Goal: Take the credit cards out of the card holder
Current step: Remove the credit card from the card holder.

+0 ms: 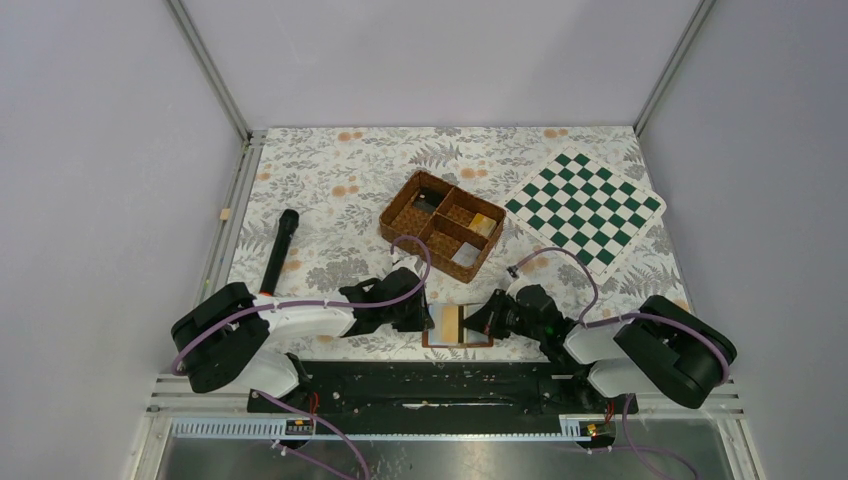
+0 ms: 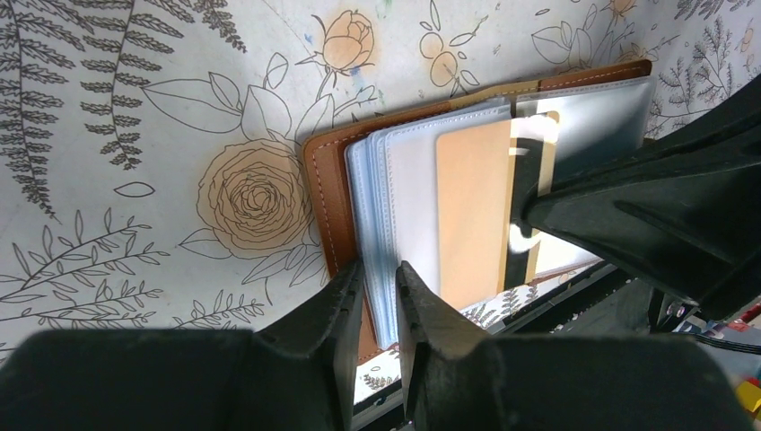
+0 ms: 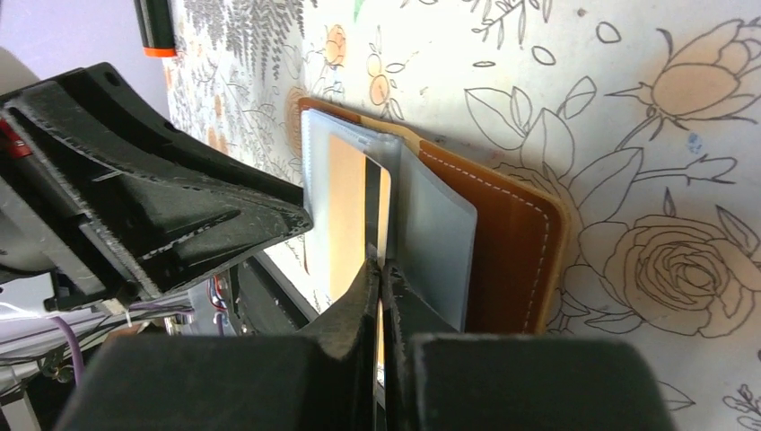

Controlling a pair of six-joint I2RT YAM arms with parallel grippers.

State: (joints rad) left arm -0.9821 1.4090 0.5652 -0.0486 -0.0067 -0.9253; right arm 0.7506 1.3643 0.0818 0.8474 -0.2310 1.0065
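Left pincer (image 2: pixel 380 274) pinches one card holder (image 2: pixel 328 197); right pincer (image 3: pixel 379 267) clamped tight on one credit card (image 3: pixel 348 211).

Left arm (image 1: pixel 300 320), right arm (image 1: pixel 600 345): white links, black joints, purple cables (image 1: pixel 427 262). Left gripper (image 2: pixel 379 274), right gripper (image 3: pixel 379 265) black.

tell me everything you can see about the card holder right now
The card holder is a small brown leather-look bifold with pale stitching. It lies open on the floral table at the near edge, between both arms. A stack of clear blue-grey sleeves fans up from it. The left gripper clamps the stack at one edge. The right gripper pinches a yellow-gold credit card with a dark stripe that lies among the sleeves.
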